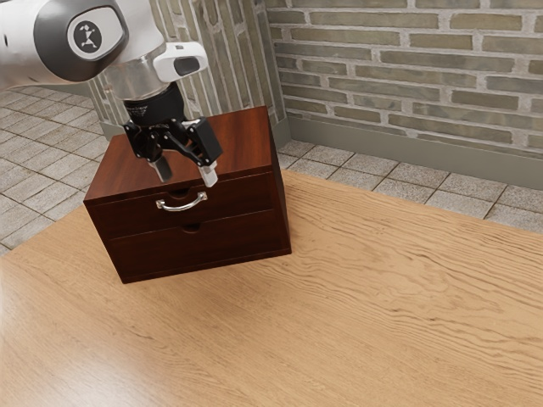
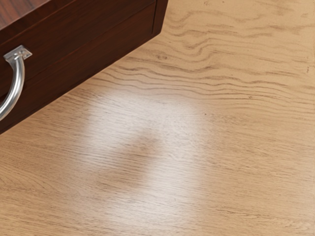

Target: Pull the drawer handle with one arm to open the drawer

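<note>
A dark reddish wooden cabinet (image 1: 237, 140) with two drawers stands on the table toward the exterior view's left. Its upper drawer (image 1: 127, 212) carries a curved silver handle (image 1: 181, 203) and looks flush with the front. My black gripper (image 1: 185, 175) hangs just above that handle, over the cabinet's front top edge, with its two fingers spread apart and nothing between them. In the wrist view one end of the silver handle (image 2: 14, 81) and the dark drawer front (image 2: 88, 44) lie close under my hand.
The lower drawer (image 1: 204, 246) has no visible handle. Light wooden tabletop (image 1: 382, 297) stretches to the exterior view's right and front. A brick wall (image 1: 407, 68) and tiled floor (image 1: 51, 161) lie behind the table.
</note>
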Controlling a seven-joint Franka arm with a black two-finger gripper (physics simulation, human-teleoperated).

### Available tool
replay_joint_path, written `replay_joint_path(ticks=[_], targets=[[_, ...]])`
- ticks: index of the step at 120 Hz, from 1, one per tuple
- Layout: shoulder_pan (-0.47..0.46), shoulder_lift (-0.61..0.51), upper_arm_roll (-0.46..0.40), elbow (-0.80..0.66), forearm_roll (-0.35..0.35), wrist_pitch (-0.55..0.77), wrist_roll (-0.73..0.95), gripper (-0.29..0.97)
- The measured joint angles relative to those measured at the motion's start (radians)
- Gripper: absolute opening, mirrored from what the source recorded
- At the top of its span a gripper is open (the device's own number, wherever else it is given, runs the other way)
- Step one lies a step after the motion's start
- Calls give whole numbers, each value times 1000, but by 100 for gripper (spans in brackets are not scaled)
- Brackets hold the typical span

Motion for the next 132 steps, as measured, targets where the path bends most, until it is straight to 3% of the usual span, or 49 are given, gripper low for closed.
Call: replay_joint_path(ticks=[26, 42, 47, 61, 78, 88, 104, 132], targets=[[16, -5, -1, 56, -12, -6, 3, 68], [54, -130, -23, 201, 4, -20, 122, 68], [74, -170, -66, 213, 28, -23, 192, 68], [-33, -178, -111, 228, 86, -24, 367, 68], [-19, -176, -110, 215, 196, -45, 511, 68], [-31, -104, -72, 212, 226, -40, 593, 68], [11, -6, -40, 159, 216, 67, 733, 67], [33, 4, 10, -88, 160, 297, 955, 66]])
